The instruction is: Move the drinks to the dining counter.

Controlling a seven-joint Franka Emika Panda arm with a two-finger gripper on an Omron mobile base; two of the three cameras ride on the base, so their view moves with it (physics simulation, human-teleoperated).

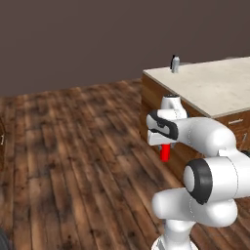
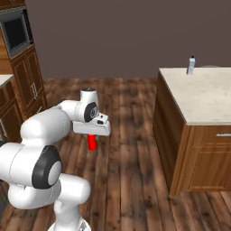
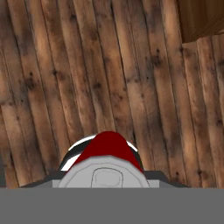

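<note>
The robot's claw (image 2: pixel 92 135) was holding the short red can (image 2: pixel 92 142) up in the air, over the brown wooden floor (image 1: pixel 73 161). The can hung down under the white hand, and its top part was hidden, so only its lower red body showed. In the hand view the can (image 3: pixel 107 148) sat very close to the camera, a round dark red shape with a silver rim. I think the claw was closed tight on the can, since nothing else held it up.

The can was not on any surface. It was near the robot, well apart from the long pale speckled stone surface (image 2: pixel 203 97) on the right. That top sat on a brown wooden base, and I think it was the dining surface where the drinks should go.

Far away, at the back edge of that pale top, stood a small pale grey bottle (image 2: pixel 191 65) with a pale top. It stood upright, so I think one drink was already in place.

I think the can was held low and close so it would not slip while it was carried. The can had not reached the surface yet.
</note>
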